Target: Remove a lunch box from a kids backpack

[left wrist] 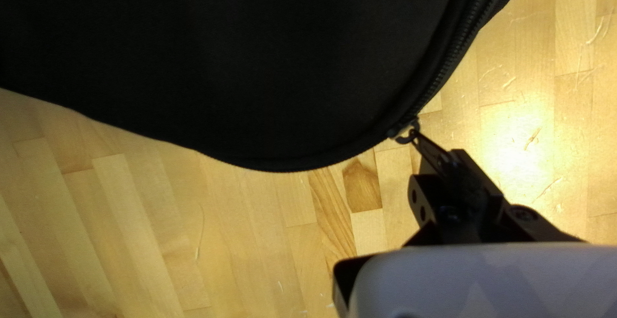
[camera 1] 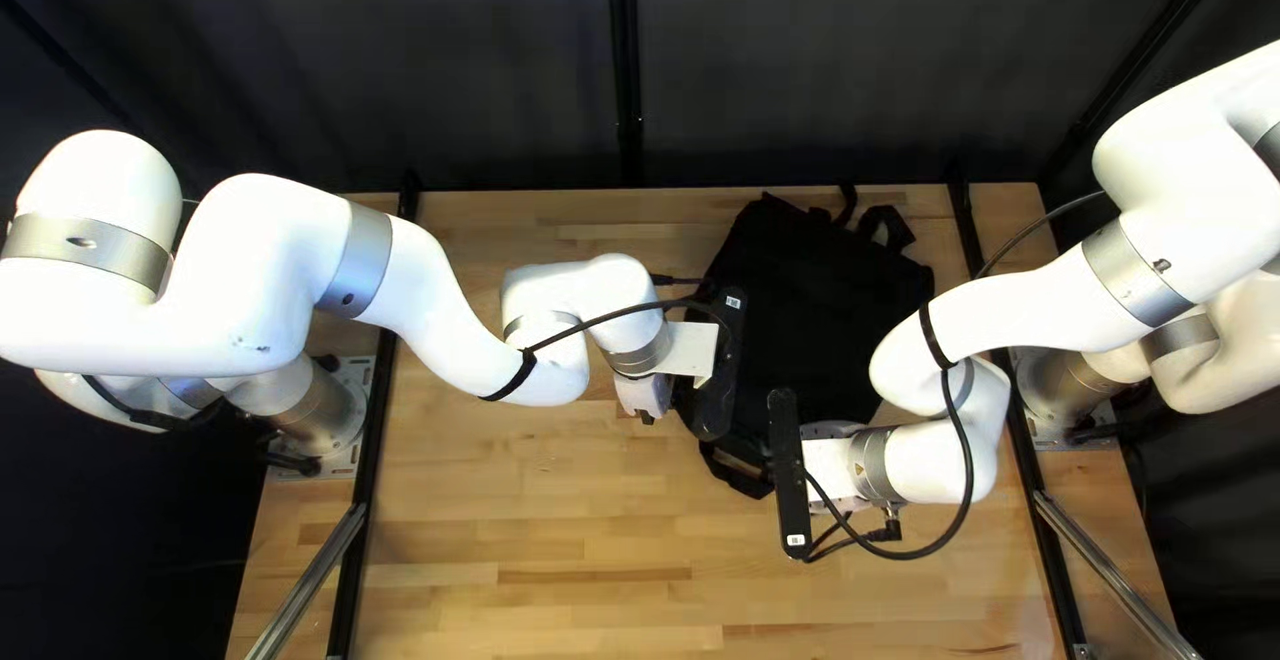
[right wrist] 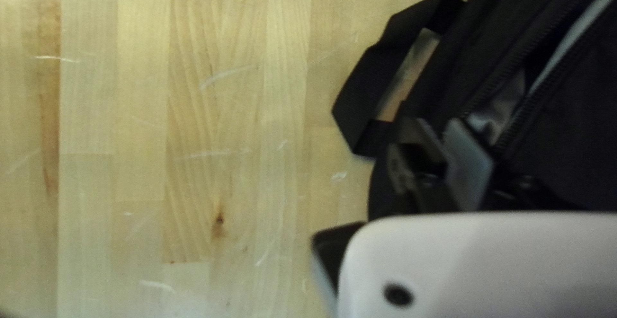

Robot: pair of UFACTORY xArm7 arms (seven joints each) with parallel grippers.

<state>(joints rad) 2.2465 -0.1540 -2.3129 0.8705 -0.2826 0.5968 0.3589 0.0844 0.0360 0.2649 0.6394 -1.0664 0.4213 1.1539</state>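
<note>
One backpack (camera 1: 803, 320), its zipper pull (left wrist: 403, 130) at left hand's (camera 1: 643, 396) fingertips.

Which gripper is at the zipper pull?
The left gripper: its tips meet the zipper pull. The right gripper is beside an open zipper instead.

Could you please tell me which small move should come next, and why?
Probably the left end effector should ease the zipper pull a little way along its track: it is closed on the pull, and the right wrist view shows the backpack only narrowly unzipped.
</note>
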